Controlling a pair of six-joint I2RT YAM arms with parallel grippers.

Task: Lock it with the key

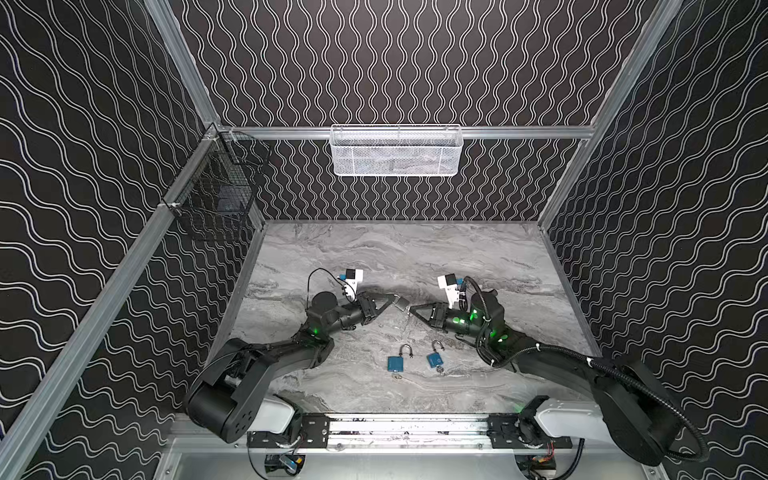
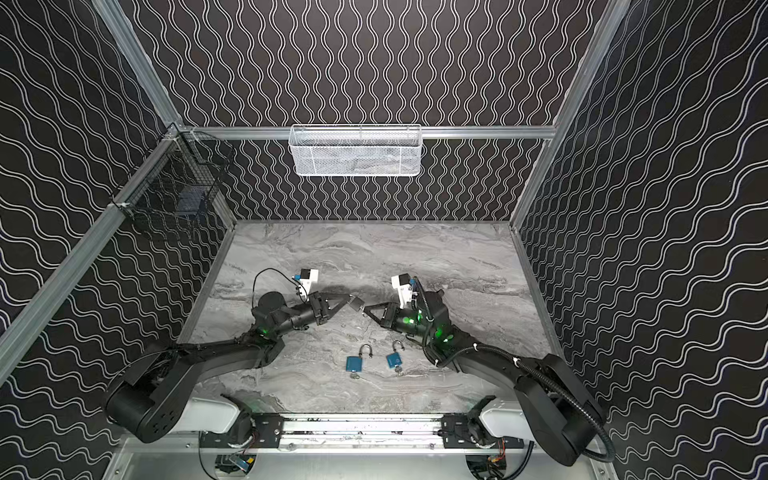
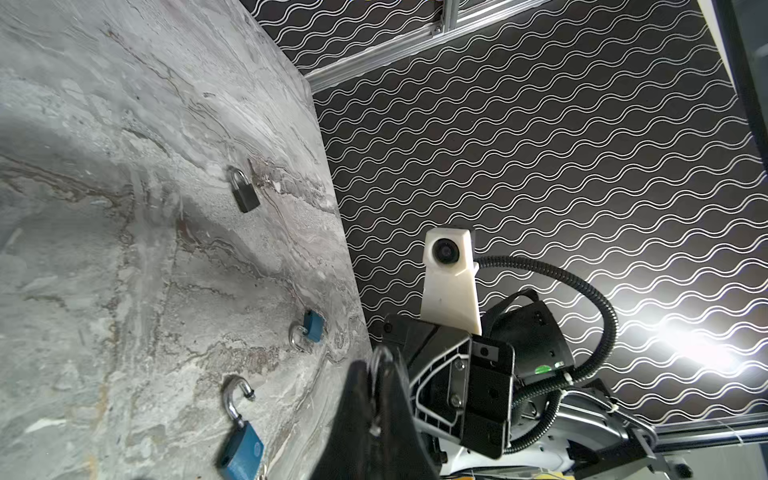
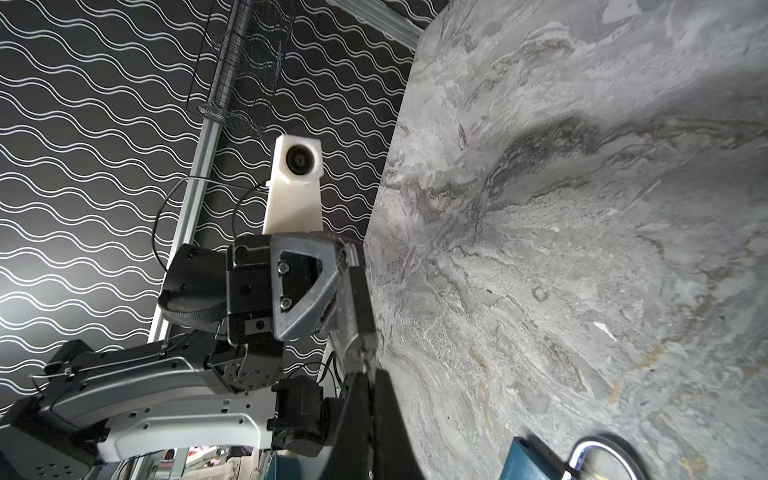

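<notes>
The left gripper (image 1: 392,299) has its jaws pinched tight on the shackle end of a grey padlock (image 1: 402,304), holding it above the middle of the marble table (image 1: 498,257); the padlock's long axis runs from that gripper straight toward the right gripper (image 1: 412,310), keyhole end facing it; the right jaws are pressed together on a small key (image 4: 363,356) at that end; 1 blue padlock (image 1: 395,364) and a second blue padlock (image 1: 435,360) lie on the table's near side, shackles pointing to its far side.
</notes>
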